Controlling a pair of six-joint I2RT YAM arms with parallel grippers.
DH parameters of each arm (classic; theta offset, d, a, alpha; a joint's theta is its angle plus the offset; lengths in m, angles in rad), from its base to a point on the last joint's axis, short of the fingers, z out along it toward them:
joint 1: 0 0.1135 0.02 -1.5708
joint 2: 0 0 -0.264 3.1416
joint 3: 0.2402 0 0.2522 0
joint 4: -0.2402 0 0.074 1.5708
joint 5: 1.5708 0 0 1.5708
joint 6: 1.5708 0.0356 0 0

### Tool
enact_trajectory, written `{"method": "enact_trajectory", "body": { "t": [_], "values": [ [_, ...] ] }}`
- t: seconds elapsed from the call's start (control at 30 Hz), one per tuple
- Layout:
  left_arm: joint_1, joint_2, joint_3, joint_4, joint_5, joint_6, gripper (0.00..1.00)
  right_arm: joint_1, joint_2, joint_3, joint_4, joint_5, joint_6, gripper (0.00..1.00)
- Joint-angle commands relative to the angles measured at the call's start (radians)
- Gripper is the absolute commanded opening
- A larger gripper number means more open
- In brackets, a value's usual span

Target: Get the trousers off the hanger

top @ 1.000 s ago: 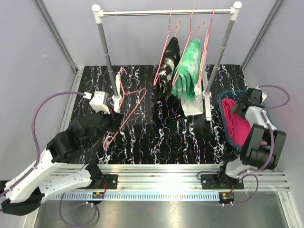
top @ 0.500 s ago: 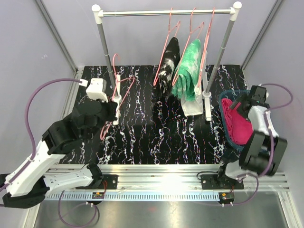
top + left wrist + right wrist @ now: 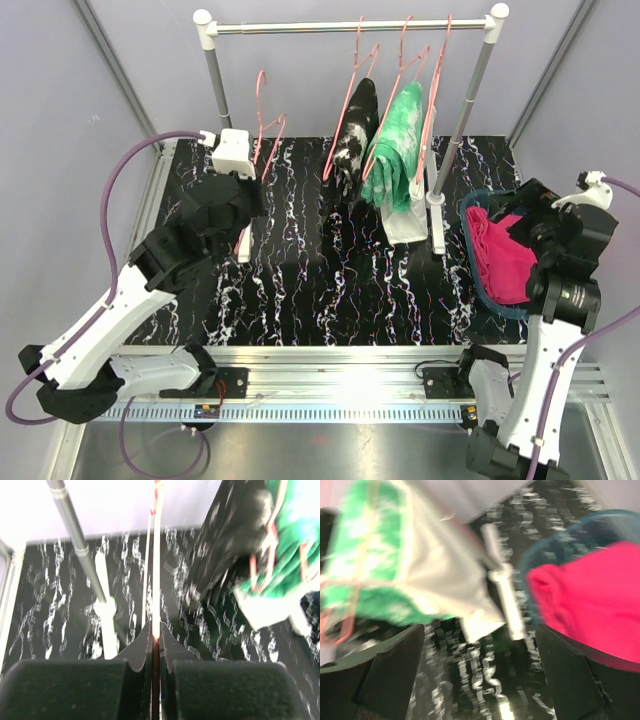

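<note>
Before the rail's [image 3: 300, 28] right post, the right gripper [image 3: 480, 675] gapes empty over the magenta trousers [image 3: 500, 262] lying in the basket [image 3: 468, 215]. The left gripper [image 3: 155, 630] pinches a bare hanger [image 3: 157, 555] below the rail, likely to rehang it. The black-marbled trousers [image 3: 352, 140] and tie-dye trousers [image 3: 400, 140] hang from the rail.

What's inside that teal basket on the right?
The magenta trousers lie bunched up inside the basket. The cloth covers its floor, and the right arm hides part of it, so anything underneath can't be seen.
</note>
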Motion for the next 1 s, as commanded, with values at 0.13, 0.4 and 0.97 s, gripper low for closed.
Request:
{"method": "enact_trajectory", "body": {
  "t": [0.13, 0.4, 0.97],
  "values": [
    [0.049, 0.019, 0.004, 0.395, 0.006, 0.189, 0.00, 0.038, -0.113, -0.100, 0.101, -0.432, 0.179, 0.99],
    [0.241, 0.186, 0.222, 0.386, 0.176, 0.161, 0.00, 0.107, -0.133, -0.006, -0.025, -0.333, 0.140, 0.99],
    [0.375, 0.348, 0.254, 0.370, 0.329, 0.023, 0.00, 0.227, -0.187, 0.055, -0.146, -0.293, 0.026, 1.00]
  ]
}}
